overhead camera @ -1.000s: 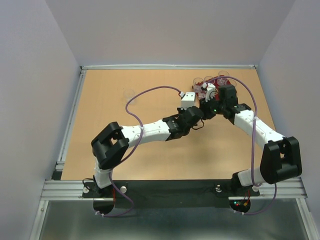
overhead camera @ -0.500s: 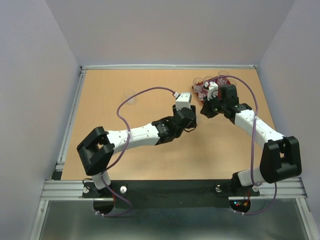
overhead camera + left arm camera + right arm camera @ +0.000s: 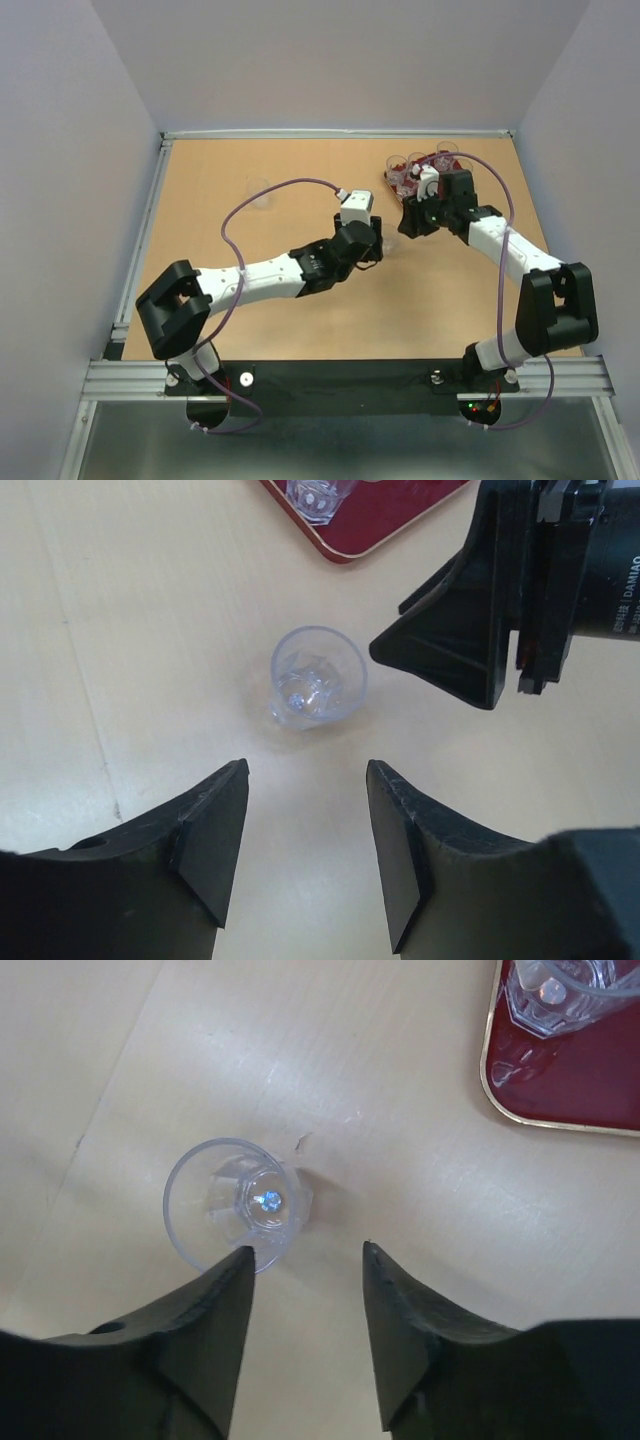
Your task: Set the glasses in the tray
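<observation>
A clear glass (image 3: 318, 675) stands upright on the bare table just short of the tray's corner (image 3: 380, 525). My left gripper (image 3: 305, 780) is open and empty, its fingertips a little short of that glass. My right gripper (image 3: 305, 1255) is open too. The same glass (image 3: 235, 1205) sits just beyond its left fingertip and outside the jaws. From above, both grippers (image 3: 380, 243) (image 3: 405, 224) meet near the dark-red tray (image 3: 391, 175), which the right arm mostly hides. Several glasses (image 3: 418, 160) stand in the tray. One more glass (image 3: 260, 190) stands alone at the far left.
The right gripper's black body (image 3: 500, 610) fills the right side of the left wrist view, close to the loose glass. A tray glass (image 3: 560, 990) shows near the tray's gold-edged rim (image 3: 540, 1120). Purple cables loop over both arms.
My left gripper has opened and drawn back to the left, its elbow swinging left. A glass now stands free on the table. The right gripper has barely moved and now stands open.
</observation>
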Available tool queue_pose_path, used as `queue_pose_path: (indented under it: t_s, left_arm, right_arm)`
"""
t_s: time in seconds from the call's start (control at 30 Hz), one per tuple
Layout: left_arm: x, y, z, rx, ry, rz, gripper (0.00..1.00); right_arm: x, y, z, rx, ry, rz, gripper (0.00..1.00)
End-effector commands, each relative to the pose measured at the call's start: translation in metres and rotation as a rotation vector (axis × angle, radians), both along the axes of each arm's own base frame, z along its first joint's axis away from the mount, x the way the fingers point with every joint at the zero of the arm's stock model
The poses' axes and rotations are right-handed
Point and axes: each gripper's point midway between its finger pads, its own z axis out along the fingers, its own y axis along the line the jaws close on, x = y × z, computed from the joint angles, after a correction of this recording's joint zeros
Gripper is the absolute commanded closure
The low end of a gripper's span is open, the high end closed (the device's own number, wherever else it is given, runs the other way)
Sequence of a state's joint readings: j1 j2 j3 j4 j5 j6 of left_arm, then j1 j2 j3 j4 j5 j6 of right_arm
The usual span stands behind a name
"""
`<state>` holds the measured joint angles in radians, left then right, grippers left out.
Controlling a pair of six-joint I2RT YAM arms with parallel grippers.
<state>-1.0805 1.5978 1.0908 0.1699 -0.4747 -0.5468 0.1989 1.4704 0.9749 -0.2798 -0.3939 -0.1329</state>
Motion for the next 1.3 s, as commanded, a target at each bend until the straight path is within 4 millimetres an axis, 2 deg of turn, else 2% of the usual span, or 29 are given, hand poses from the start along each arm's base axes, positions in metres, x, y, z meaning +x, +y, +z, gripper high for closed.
queue_pose_path:
  t_s: [0.0,0.03,0.1,0.17,0.23,0.33,0.4,0.43,0.47,0.57,0.6,0.63,0.67,0.83,0.87,0.9,1.0,1.07,1.1,1.17,1.2,1.27]
  left_arm:
    - [0.004,0.020,0.035,-0.040,-0.077,0.017,0.37]
    - [0.003,0.025,0.031,-0.026,-0.076,0.017,0.37]
    - [0.003,0.035,0.040,-0.035,-0.091,0.025,0.35]
    - [0.001,0.047,0.036,-0.012,-0.094,0.030,0.33]
    - [0.000,0.065,0.049,-0.022,-0.119,0.044,0.29]
    - [0.002,0.086,0.050,-0.007,-0.131,0.072,0.23]
    - [0.001,0.100,0.063,-0.021,-0.156,0.090,0.21]
    - [0.000,0.107,0.060,-0.009,-0.154,0.097,0.20]
    - [0.000,0.116,0.070,-0.025,-0.172,0.112,0.19]
    - [-0.002,0.132,0.074,-0.008,-0.191,0.122,0.16]
    - [-0.002,0.141,0.084,-0.012,-0.212,0.127,0.16]
    - [-0.003,0.147,0.085,0.001,-0.215,0.132,0.16]
    - [-0.002,0.157,0.093,-0.004,-0.233,0.148,0.16]
    - [0.001,0.196,0.108,0.071,-0.292,0.193,0.14]
    - [0.001,0.203,0.107,0.110,-0.301,0.193,0.14]
    - [0.000,0.211,0.114,0.118,-0.322,0.209,0.14]
    - [-0.002,0.232,0.112,0.214,-0.346,0.236,0.14]
    - [-0.004,0.247,0.106,0.274,-0.357,0.274,0.14]
    - [-0.003,0.255,0.104,0.294,-0.358,0.307,0.14]
    - [-0.005,0.261,0.094,0.319,-0.354,0.319,0.14]
    - [-0.007,0.264,0.097,0.314,-0.363,0.326,0.14]
    - [-0.008,0.264,0.098,0.297,-0.371,0.327,0.14]
  right_arm:
    - [0.014,0.003,0.024,0.065,-0.060,-0.004,0.43]
    - [0.012,0.006,0.024,0.076,-0.056,0.013,0.37]
    - [0.007,0.013,0.024,0.101,-0.050,0.060,0.35]
    - [0.008,0.014,0.020,0.106,-0.037,0.062,0.32]
    - [0.010,0.014,0.013,0.103,-0.014,0.047,0.32]
    - [0.015,0.012,0.003,0.097,0.016,0.021,0.33]
    - [0.018,0.011,0.000,0.087,0.025,0.003,0.34]
    - [0.020,0.008,-0.005,0.075,0.033,-0.011,0.34]
    - [0.021,0.008,-0.007,0.072,0.037,-0.015,0.35]
    - [0.021,0.012,-0.015,0.062,0.056,-0.009,0.39]
    - [0.021,0.014,-0.017,0.052,0.059,-0.007,0.41]
    - [0.021,0.015,-0.022,0.048,0.070,-0.007,0.46]
    - [0.022,0.015,-0.023,0.044,0.073,-0.011,0.58]
    - [0.026,0.005,-0.026,0.000,0.060,-0.045,0.96]
    - [0.027,0.004,-0.026,-0.008,0.052,-0.044,1.00]
    - [0.028,0.002,-0.024,-0.017,0.042,-0.047,0.99]
    - [0.034,-0.010,-0.016,-0.068,-0.003,-0.087,1.00]
    - [0.040,-0.026,-0.002,-0.083,-0.050,-0.130,1.00]
    - [0.044,-0.040,0.004,-0.081,-0.063,-0.167,1.00]
    - [0.048,-0.057,0.015,-0.069,-0.086,-0.216,1.00]
    - [0.052,-0.074,0.018,-0.067,-0.095,-0.262,1.00]
    - [0.056,-0.088,0.019,-0.075,-0.099,-0.310,1.00]
